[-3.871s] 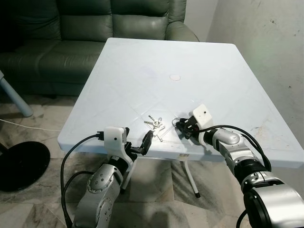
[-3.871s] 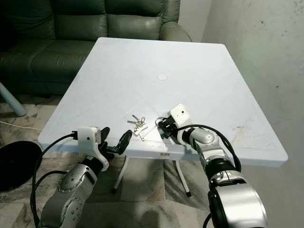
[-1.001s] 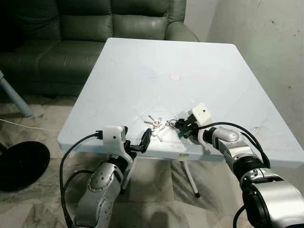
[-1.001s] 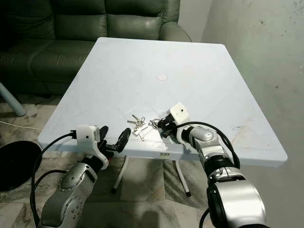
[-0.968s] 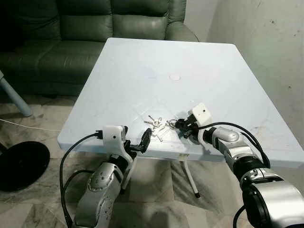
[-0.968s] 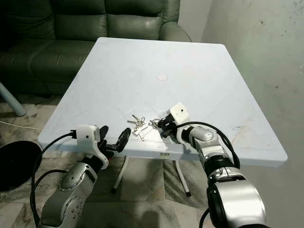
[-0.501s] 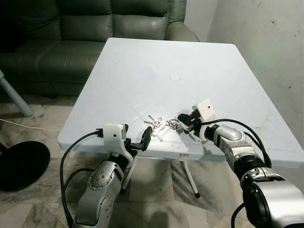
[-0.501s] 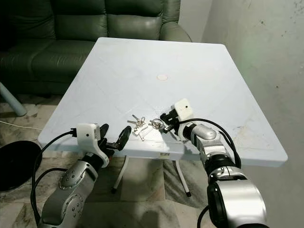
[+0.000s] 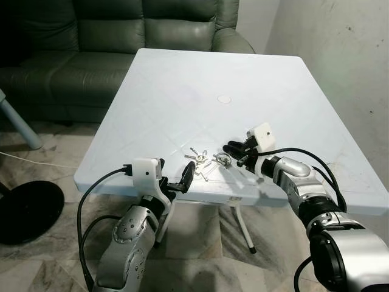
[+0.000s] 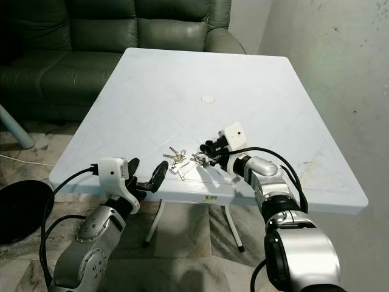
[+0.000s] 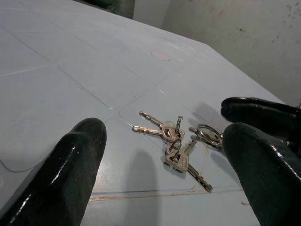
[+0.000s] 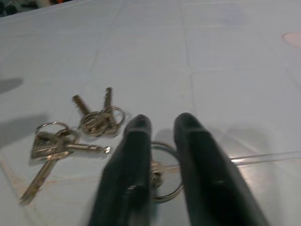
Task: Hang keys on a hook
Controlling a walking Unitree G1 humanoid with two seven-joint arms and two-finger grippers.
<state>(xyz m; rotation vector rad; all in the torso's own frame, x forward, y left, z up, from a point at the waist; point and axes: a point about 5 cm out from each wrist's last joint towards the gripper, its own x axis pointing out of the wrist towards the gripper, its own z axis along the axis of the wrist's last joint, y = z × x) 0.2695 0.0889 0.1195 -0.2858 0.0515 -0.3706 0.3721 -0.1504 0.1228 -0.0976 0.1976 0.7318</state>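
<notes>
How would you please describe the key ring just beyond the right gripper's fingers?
On the pale blue plastic table, near its front edge, lies a bunch of silver metal keys. Its rightmost ring, a steel loop with keys on it, lies just beyond the right gripper's black fingers.

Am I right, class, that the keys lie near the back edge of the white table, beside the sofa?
No. The keys lie near the front edge of the white table, between the left end effector and the right end effector, as the left eye view shows.
</notes>
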